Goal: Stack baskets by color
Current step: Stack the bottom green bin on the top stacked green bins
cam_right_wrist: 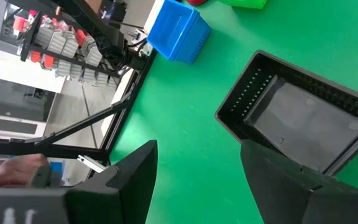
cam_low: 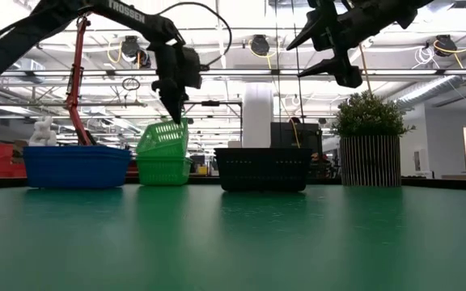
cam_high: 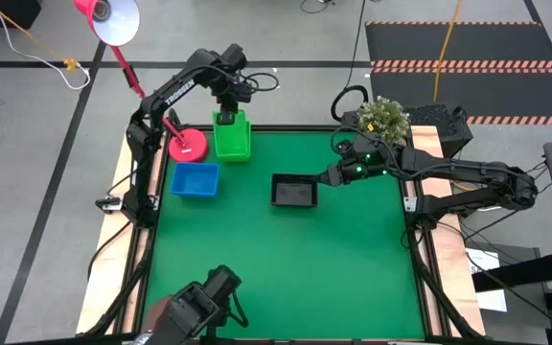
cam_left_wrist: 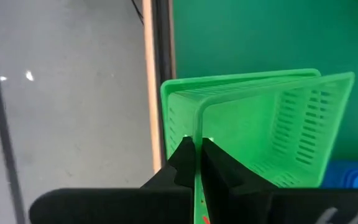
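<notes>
My left gripper (cam_high: 226, 107) is at the table's far left, shut on a bright green basket (cam_low: 163, 136) that tilts over another green basket (cam_low: 163, 170) standing on the mat. A blue basket (cam_high: 195, 179) stands nearer, at the left. A black basket (cam_high: 294, 192) sits near the table's middle. My right gripper (cam_high: 328, 177) hangs open in the air by the black basket's right end, high above it in the low view (cam_low: 330, 50), touching nothing. My left gripper pinches the upper green basket's thin wall at its rim (cam_left_wrist: 196, 149), at the basket's far end, one finger on each face. The fingers point steeply down from above. The basket hangs tilted below them, its low end (cam_low: 142, 150) at the lower green basket's rim.
A round pink lamp base (cam_high: 188, 146) stands just left of the green baskets, with its red pole (cam_low: 74, 81) rising beside my left arm. A potted plant (cam_high: 383, 117) stands at the far right corner. Bare green mat (cam_high: 286, 278) fills the near half.
</notes>
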Controlling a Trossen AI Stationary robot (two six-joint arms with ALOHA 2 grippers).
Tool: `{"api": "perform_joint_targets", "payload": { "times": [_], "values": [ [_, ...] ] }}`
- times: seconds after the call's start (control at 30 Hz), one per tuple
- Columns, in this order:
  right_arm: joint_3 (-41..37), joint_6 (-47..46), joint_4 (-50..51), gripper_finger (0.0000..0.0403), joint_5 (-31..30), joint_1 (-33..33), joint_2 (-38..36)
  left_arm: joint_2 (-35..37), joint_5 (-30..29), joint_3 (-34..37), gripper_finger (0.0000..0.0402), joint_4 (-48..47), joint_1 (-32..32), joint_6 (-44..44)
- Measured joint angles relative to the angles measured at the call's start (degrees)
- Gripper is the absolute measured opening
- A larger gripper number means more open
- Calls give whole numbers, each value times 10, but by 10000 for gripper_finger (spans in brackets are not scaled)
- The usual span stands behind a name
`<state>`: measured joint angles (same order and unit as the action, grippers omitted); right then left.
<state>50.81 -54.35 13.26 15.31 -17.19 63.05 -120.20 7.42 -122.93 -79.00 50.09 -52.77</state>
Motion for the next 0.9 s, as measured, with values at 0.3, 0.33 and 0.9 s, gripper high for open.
{"api": "perform_joint_targets", "payload": {
  "times": [0.3,0.33,0.9],
  "values": [
    [0,-4,4,226,14,0,0,-26,-2,0,15,-4,0,23],
    [0,-4,4,226,15,0,0,-26,-2,0,21,-2,0,23],
    [0,13,4,226,12,0,0,-25,-1,7,161,72,-2,70]
  ]
}}
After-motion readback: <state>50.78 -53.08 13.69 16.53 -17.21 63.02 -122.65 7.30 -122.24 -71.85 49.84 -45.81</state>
